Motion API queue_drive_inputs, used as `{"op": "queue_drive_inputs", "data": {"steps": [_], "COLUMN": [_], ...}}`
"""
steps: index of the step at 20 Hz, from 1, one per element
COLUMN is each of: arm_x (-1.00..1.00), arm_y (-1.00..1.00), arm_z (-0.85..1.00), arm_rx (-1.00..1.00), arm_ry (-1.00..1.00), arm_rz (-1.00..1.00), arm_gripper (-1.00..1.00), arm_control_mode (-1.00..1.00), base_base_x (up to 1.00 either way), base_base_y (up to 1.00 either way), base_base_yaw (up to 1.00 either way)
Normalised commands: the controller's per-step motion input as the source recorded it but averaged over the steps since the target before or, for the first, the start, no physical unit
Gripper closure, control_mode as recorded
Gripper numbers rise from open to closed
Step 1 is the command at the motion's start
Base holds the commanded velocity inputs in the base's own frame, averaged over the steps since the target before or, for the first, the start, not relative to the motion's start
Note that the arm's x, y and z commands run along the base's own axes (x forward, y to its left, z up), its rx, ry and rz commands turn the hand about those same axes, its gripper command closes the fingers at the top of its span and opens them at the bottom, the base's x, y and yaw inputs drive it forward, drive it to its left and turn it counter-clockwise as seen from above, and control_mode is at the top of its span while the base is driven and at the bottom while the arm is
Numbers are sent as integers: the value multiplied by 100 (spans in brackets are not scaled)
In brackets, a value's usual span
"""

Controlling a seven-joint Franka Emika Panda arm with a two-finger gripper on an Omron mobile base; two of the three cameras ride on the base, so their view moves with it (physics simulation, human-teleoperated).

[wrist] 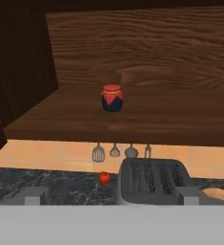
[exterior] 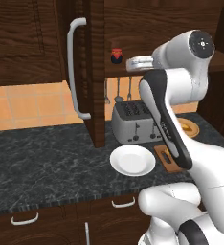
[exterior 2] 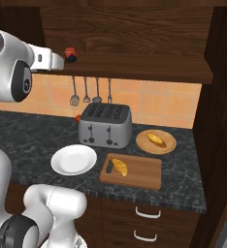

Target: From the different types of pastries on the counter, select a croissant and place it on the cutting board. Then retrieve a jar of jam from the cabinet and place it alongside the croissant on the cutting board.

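The jar of jam point(wrist: 112, 98), dark with a red lid, stands upright on the shelf of the open cabinet point(exterior: 92, 72); the same jar point(exterior: 116, 56) point(exterior 2: 70, 54) sits about midway between the shelf's front and back. My gripper point(exterior: 129, 63) point(exterior 2: 62, 62) point(wrist: 111, 196) hovers just short of it, about at shelf level, open with nothing between its fingertips point(wrist: 35, 195). The croissant point(exterior 2: 119, 166) lies on the left part of the cutting board point(exterior 2: 139, 174), on the counter point(exterior 2: 33, 140). My arm hides most of the cutting board point(exterior: 162, 154) in the left base view.
A toaster point(exterior 2: 105, 125) stands under the shelf, with a white plate point(exterior 2: 74, 160) in front of it. An oval bun point(exterior 2: 155, 139) rests on a round wooden plate point(exterior 2: 168, 145). Utensils point(exterior 2: 86, 92) hang on the wall. A small red fruit point(wrist: 104, 178) sits left of the toaster.
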Motion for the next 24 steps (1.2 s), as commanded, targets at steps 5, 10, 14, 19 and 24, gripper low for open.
{"op": "queue_drive_inputs", "data": {"steps": [5, 10, 14, 19, 24], "arm_x": [51, 47, 30, 47, 50], "arm_y": [0, 7, 11, 12, 3], "arm_z": [0, 0, 0, -1, 0], "arm_rx": [0, 0, 0, 0, 0], "arm_ry": [-2, 0, 0, 0, 0], "arm_rz": [0, 0, 0, 0, 0], "arm_gripper": [-100, -100, -100, -100, -100], "arm_control_mode": [-100, -100, -100, -100, -100], "base_base_x": [0, 0, 0, 0, 0], "base_base_y": [0, 0, 0, 0, 0], "base_base_yaw": [0, 0, 0, 0, 0]}}
